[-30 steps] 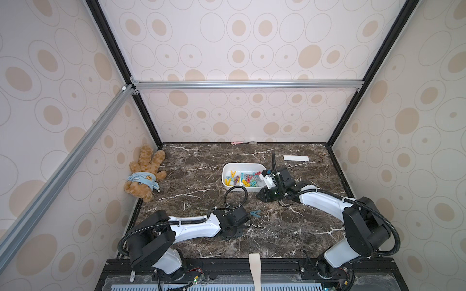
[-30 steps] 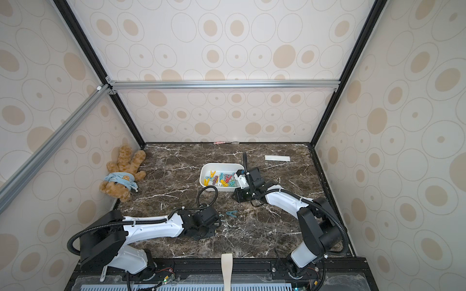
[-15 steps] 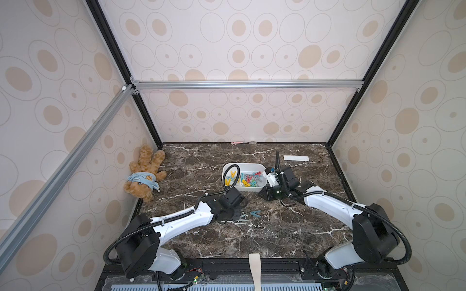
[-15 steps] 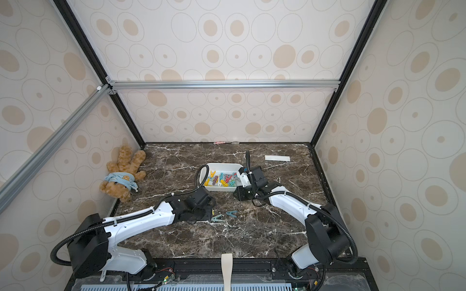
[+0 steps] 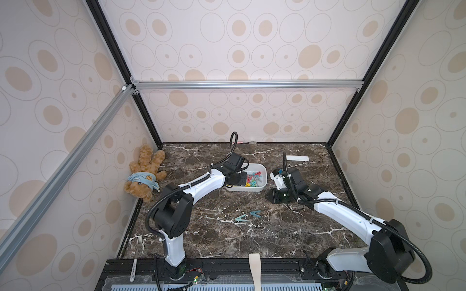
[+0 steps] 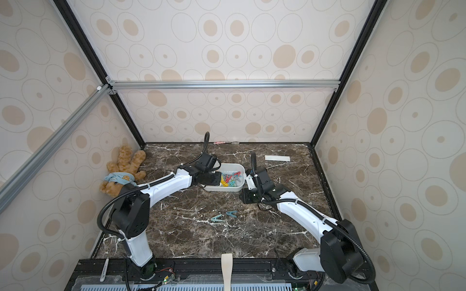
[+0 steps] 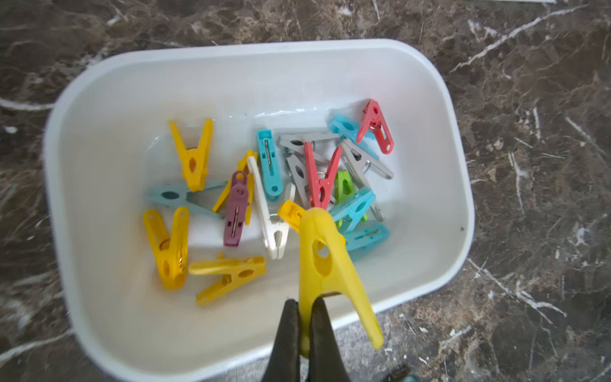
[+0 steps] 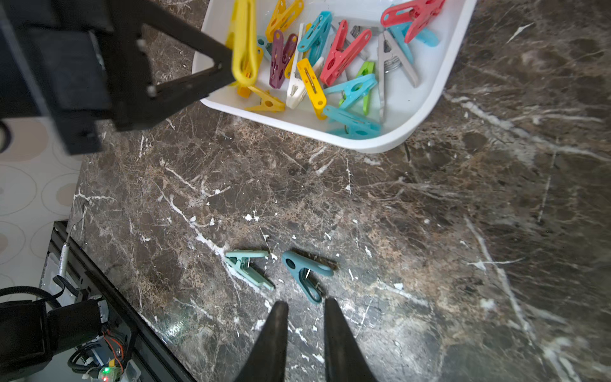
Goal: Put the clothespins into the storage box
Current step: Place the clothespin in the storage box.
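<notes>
The yellow clothespin (image 7: 325, 261) is being held by one leg in the closed left claw (image 7: 305, 317) over the inside of the storage box (image 5: 263, 176), the empty right claw (image 8: 305, 314) narrow.

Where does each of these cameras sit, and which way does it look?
Top views: one twin-eyed head high above the robot's bases, looking down over the table; left arm and right arm show.
Left wrist: on the left arm, looking into the storage box; left jaws shut on a yellow clothespin.
Right wrist: on the right arm, facing a mint clothespin and a teal clothespin; right jaws open.
Both wrist views share the storage box and yellow clothespin.
</notes>
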You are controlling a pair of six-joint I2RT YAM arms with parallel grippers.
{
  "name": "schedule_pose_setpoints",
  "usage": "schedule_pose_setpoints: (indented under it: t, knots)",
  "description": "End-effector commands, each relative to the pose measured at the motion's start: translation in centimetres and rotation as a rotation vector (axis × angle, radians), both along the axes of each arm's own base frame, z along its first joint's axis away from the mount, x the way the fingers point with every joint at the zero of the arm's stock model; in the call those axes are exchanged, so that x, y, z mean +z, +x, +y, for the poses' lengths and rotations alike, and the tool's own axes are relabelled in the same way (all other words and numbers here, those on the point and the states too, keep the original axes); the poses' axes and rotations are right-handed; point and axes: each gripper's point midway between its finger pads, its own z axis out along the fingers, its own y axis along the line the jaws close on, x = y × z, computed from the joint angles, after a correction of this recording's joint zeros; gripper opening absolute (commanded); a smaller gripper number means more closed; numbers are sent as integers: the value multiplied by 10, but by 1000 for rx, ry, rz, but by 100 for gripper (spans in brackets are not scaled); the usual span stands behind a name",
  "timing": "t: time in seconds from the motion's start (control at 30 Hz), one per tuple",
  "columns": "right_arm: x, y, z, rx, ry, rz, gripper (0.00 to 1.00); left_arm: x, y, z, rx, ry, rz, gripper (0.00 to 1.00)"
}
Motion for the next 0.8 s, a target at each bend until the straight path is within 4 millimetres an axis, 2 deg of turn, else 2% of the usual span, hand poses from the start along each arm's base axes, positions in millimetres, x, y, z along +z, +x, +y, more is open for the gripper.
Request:
schedule_pose_setpoints:
  t: [0.0,0.2,0.4,0.47,0.67,0.77]
  knots:
    - [-6,-12,-9,-31,-29,30,23,12,21,-20,-80,-26,-51,0]
    - [-1,-14,-9,-32,-17,22,23,-6,38,-27,-75,-6,-37,0]
    - [-1,-16,-9,-33,-4,8,23,-17,42,-26,-62,0,-17,3]
    - [-2,-17,-10,-34,-3,4,23,-16,43,-25,-56,0,-20,6]
    - [-8,-19,-11,-20,-20,9,23,-4,48,-25,-44,0,-40,24]
    - [-4,-19,-11,-17,-15,1,23,6,51,-25,-41,-8,-57,27]
